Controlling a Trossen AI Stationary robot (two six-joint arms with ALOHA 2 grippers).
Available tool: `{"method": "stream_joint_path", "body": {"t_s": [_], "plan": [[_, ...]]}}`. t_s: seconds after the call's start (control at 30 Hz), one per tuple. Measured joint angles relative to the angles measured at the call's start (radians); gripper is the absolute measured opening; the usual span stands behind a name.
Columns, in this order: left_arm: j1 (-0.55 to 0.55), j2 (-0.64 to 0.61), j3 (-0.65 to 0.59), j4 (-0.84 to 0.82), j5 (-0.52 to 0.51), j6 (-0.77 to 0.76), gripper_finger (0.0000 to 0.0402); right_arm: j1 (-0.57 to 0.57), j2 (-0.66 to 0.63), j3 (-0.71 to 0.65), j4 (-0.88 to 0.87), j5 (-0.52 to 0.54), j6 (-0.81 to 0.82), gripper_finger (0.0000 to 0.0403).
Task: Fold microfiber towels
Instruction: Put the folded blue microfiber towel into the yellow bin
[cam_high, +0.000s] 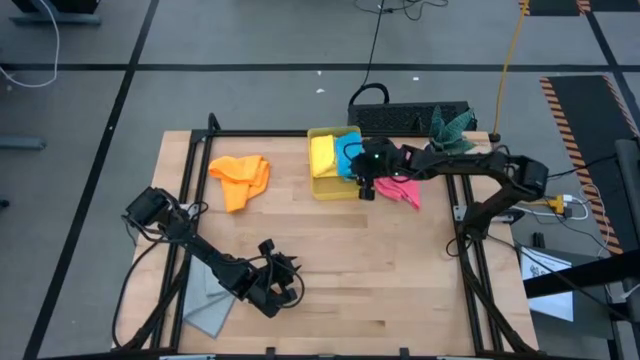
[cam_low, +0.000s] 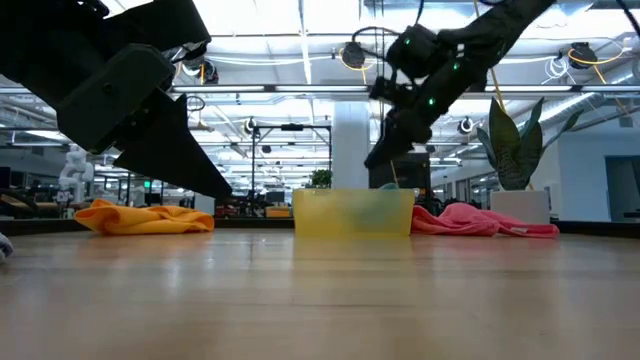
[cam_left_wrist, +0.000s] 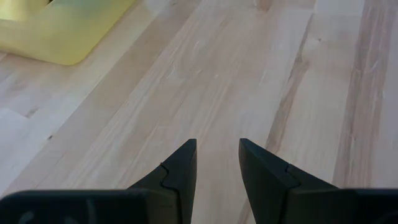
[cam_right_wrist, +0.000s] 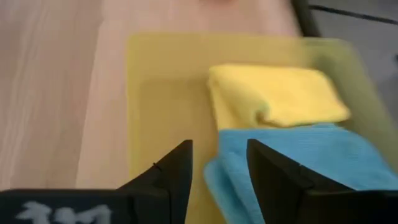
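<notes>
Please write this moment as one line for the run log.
right claw: open, over yellow bin | bin holds: yellow towel, blue towel | left claw: open, empty

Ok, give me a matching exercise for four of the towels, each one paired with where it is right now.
Towels:
1. yellow towel
2. orange towel
3. pink towel
4. grey towel

Places:
A. flat on the table under the left arm
B. on the wood beside the bin, under the right arm
C. inside the bin
D. on the wood, far left part

Pairs: 1-C, 2-D, 3-B, 4-A
</notes>
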Motion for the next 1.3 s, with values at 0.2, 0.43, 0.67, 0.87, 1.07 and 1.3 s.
{"method": "stream_joint_path", "body": {"t_s": [0.2,0.43,0.67,0.87,1.07,1.3], "plan": [[0.004,0.000,0.000,0.021,0.000,0.004,0.0122,-0.002,-0.011,0.000,0.096,0.186,0.111,0.0121],[0.030,0.000,0.000,0.056,0.000,0.032,0.0122,-0.028,0.095,0.020,0.175,0.389,0.143,0.0010],[0.040,0.000,0.000,0.059,0.008,0.032,0.0122,-0.070,0.211,0.112,-0.051,0.389,0.234,0.0003],[0.040,0.000,0.000,0.061,0.009,0.032,0.0122,-0.069,0.254,0.125,-0.086,0.310,0.245,0.0001],[0.040,0.000,0.000,0.066,0.009,0.033,0.0122,-0.072,0.238,0.125,-0.094,0.312,0.253,0.0001],[0.040,0.000,0.000,0.077,0.010,0.038,0.0122,-0.067,0.146,0.125,-0.042,0.311,0.389,0.0000]]}}
